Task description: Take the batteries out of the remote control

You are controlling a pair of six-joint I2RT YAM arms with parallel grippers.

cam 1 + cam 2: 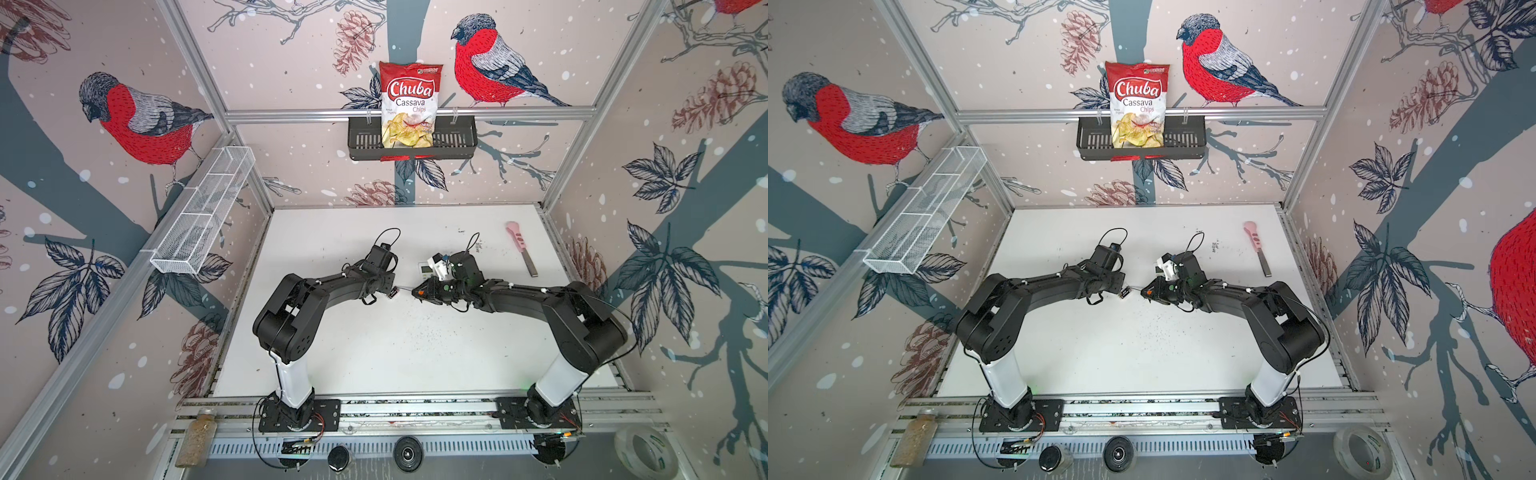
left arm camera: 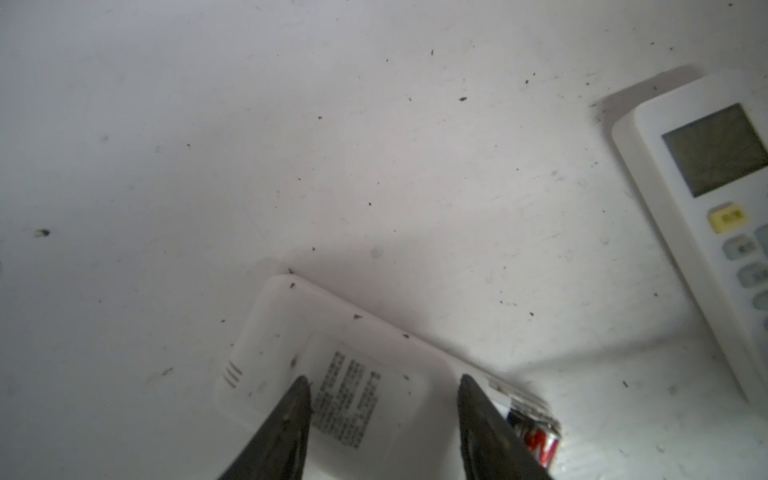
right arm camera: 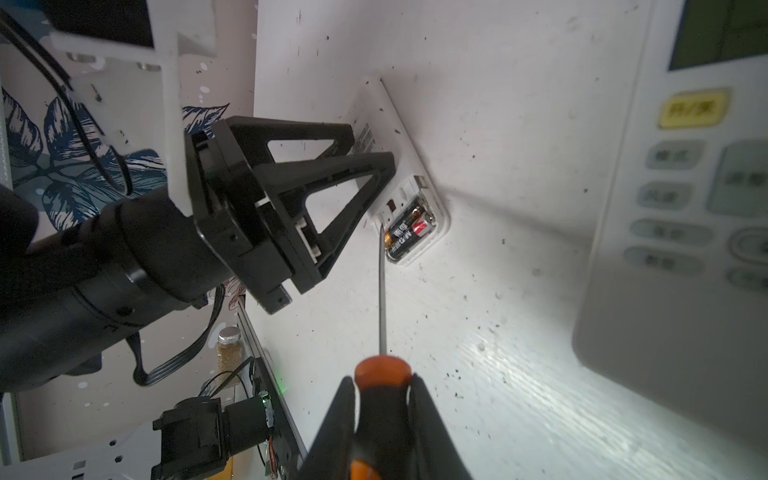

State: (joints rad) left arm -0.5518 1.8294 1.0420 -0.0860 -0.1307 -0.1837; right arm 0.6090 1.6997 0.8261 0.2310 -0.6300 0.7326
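From where I stand, the job looks barely past its opening stage. The remote [image 3: 401,137] lies face down near the middle of the white surface [image 2: 374,145]. The battery bay at its end is uncovered, so the lid step seems done. The batteries [image 3: 405,232] sit inside that bay, black with a gold end and a flash of red. I can make out at least one, probably two, and I see none lying loose on the surface. As far as I can tell, nothing has come out yet.

The left tool [image 2: 385,380] stands partly open. Its two fingers are planted on the remote's back with the printed label between them, apparently pinning it rather than squeezing it. The right tool [image 3: 383,380] is clamped tight on the handle of a screwdriver [image 3: 382,299], whose tip rests at the edge of the bay, right against a battery. A second remote [image 2: 706,232] lies face up close by. What's left, I'd judge, is prying each battery up and lifting it clear.
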